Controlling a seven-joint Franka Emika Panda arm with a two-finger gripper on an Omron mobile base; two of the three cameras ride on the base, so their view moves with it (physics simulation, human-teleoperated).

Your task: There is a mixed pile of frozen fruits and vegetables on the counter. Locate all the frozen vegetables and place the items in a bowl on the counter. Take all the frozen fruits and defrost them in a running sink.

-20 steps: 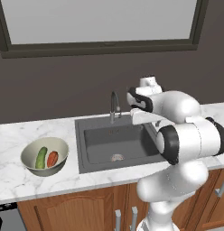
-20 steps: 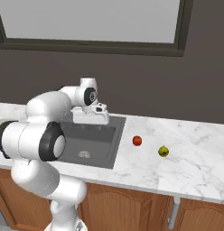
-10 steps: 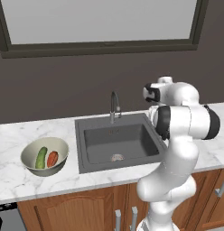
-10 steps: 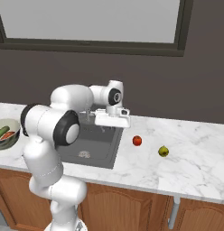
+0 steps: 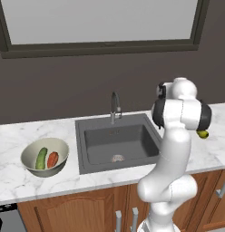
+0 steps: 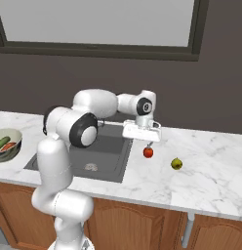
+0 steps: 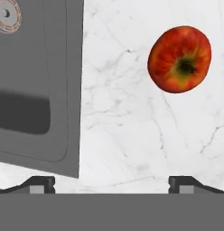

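Because the round red fruit [image 7: 179, 59] looks hard, smooth and roll-prone, I judge my spread-open gripper [image 7: 112, 182] should pinch across its widest middle.

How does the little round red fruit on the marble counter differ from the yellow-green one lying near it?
The round red fruit is red with a dark dimple facing up; the yellow-green pear is duller and tapers to a small dark tip. The red one lies nearer the dark grey sink and almost under the open gripper; the pear lies farther off. Both rest loose on the white marble counter.
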